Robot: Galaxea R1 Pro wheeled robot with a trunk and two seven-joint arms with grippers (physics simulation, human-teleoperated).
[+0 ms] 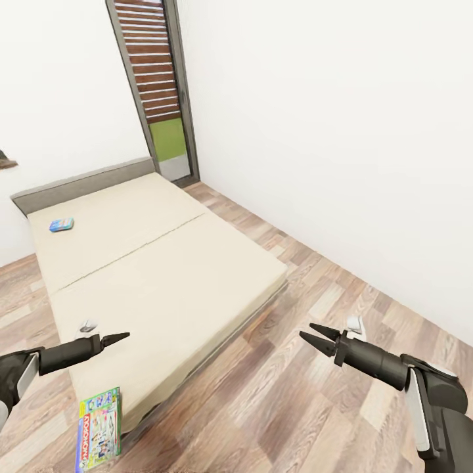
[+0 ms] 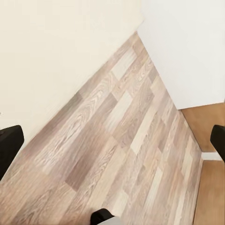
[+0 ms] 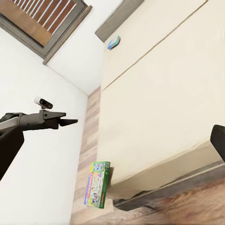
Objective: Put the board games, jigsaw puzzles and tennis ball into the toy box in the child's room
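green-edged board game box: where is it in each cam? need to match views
Head view: green-edged board game box at the bottom left, at the near corner of the bed, below the left tool.
Right wrist view: the box at lower centre, against the bed's corner.
Left wrist view: not in it.
Shared landmark: the small blue box near the headboard.

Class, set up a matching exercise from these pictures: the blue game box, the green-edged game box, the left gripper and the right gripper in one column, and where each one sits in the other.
Things:
1. blue game box
2. green-edged game box
3. left gripper
4. right gripper

Places:
A. over the wood floor
B. near the headboard
C. above the bed's near part
D. at the bed's near corner

Pairs: 1-B, 2-D, 3-C, 4-A
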